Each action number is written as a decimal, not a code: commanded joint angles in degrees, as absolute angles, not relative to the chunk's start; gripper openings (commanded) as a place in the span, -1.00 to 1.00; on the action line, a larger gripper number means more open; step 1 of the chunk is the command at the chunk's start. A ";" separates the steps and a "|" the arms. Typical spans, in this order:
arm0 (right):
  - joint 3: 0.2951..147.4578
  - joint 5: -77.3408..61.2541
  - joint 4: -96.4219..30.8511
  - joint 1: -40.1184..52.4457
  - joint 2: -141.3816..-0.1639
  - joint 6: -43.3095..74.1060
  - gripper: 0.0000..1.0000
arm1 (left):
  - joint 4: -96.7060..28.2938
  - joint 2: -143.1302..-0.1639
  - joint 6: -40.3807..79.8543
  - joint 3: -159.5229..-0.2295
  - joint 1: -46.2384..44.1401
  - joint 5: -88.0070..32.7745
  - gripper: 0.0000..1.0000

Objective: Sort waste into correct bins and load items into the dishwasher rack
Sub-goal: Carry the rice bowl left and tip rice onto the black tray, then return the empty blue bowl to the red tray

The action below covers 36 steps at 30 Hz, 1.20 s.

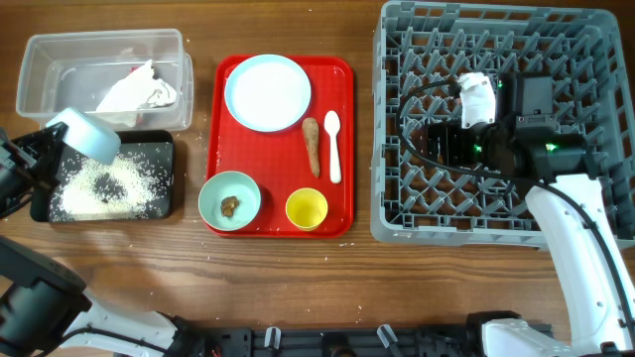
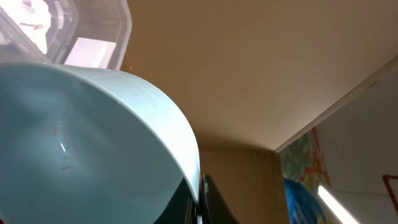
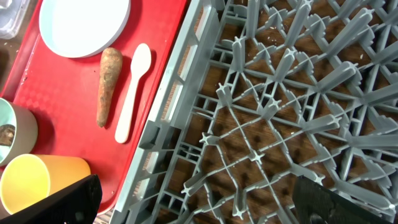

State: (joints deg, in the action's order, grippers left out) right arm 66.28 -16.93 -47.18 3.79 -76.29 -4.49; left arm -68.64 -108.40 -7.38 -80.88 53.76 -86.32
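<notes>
On my right wrist feed, the grey rack (image 3: 280,112) fills the right half, its pegs upright and brown wood showing through the grid. My right gripper (image 3: 196,186) hangs over the rack's near-left wall, its dark fingers (image 3: 68,202) set wide apart at the two bottom corners.

To the left is the red tray (image 3: 62,93). The pale plate (image 3: 84,25) sits at its top. Just below it the brown root stick (image 3: 107,84) and the white spoon (image 3: 132,93) lie side by side, close but apart. At the left edge I get a slice of the green bowl (image 3: 15,127) with a brown lump (image 3: 5,134) inside. The yellow cup (image 3: 37,180) is just beside it, partly behind my finger.
</notes>
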 commanded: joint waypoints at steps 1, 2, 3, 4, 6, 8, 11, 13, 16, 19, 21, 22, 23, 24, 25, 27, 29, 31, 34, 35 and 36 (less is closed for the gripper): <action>67.59 -18.06 -46.96 3.68 -76.95 -3.86 1.00 | -68.73 -107.94 -7.27 -80.68 53.34 -84.71 -0.92; 67.59 -18.06 -46.76 3.68 -76.95 -3.86 1.00 | -68.64 -106.96 -7.31 -80.68 52.64 -84.03 -0.92; 67.59 -18.06 -46.59 3.68 -76.95 -3.86 0.99 | -68.29 -106.00 -7.55 -80.68 51.94 -83.31 -0.92; 67.59 -18.06 -46.48 3.68 -76.95 -3.84 1.00 | -67.72 -104.51 -7.70 -80.68 50.83 -81.97 -0.92; 67.59 -18.04 -46.33 3.68 -76.95 -3.86 1.00 | -66.59 -101.56 -7.68 -80.68 48.62 -78.89 -0.92; 67.59 -18.04 -46.35 3.68 -76.95 -3.88 1.00 | -64.82 -98.50 -7.68 -80.68 46.59 -72.79 -0.92; 67.59 -18.04 -46.35 3.68 -76.95 -3.90 1.00 | -63.22 -96.27 -8.38 -80.68 45.30 -66.57 -0.92; 67.59 -18.02 -46.35 3.68 -76.95 -3.90 0.99 | -63.88 -96.38 -10.50 -80.68 45.58 -67.83 -0.92; 67.59 -18.02 -46.39 3.68 -76.95 -4.05 1.00 | -66.08 -96.38 -10.22 -80.68 45.67 -77.23 -0.92; 67.59 -18.02 -45.56 3.68 -76.95 -4.10 1.00 | -66.67 -95.57 -10.17 -80.68 42.57 -77.65 -0.92; 67.59 -18.04 -45.28 3.68 -76.95 -4.08 0.99 | -66.65 -94.48 -10.15 -80.68 38.30 -70.13 -0.92; 67.59 -18.04 -45.30 3.68 -76.95 -4.05 0.99 | -66.37 -93.65 -10.04 -80.68 34.20 -64.69 -0.92; 67.59 -18.04 -45.30 3.68 -76.95 -4.08 0.99 | -65.87 -93.32 -10.04 -80.68 31.51 -61.87 -0.92; 67.59 -18.04 -45.30 3.68 -76.95 -4.05 0.99 | -64.62 -93.08 -10.04 -80.68 26.63 -57.25 -0.92; 67.59 -18.04 -45.32 3.68 -76.95 -4.05 1.00 | -63.53 -93.10 -10.02 -80.68 22.70 -53.74 -0.92; 67.59 -18.04 -45.60 3.68 -76.95 -4.03 0.99 | -60.88 -93.34 -8.51 -80.68 13.23 -43.16 -0.92; 67.57 -18.04 -45.89 3.68 -76.95 -3.97 0.99 | -58.06 -94.02 -3.88 -80.66 5.98 -34.17 -0.92; 67.44 -18.02 -45.87 3.68 -76.95 -3.97 0.99 | -55.57 -95.55 -1.23 -80.66 -0.93 -26.55 -0.92; 67.37 -18.04 -45.87 3.68 -76.95 -3.97 0.99 | -53.56 -98.37 0.97 -80.66 -8.27 -19.99 -0.92; 67.37 -18.04 -45.80 3.68 -76.95 -3.97 1.00 | -52.99 -100.01 1.04 -80.66 -11.05 -18.00 -0.92; 67.40 -18.04 -45.82 3.68 -76.95 -3.95 0.99 | -52.34 -101.84 2.76 -80.66 -13.43 -15.25 -0.92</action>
State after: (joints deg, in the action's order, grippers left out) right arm 66.28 -16.93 -45.87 3.79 -76.29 -4.51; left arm -53.56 -97.47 -1.08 -80.62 -8.25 -25.91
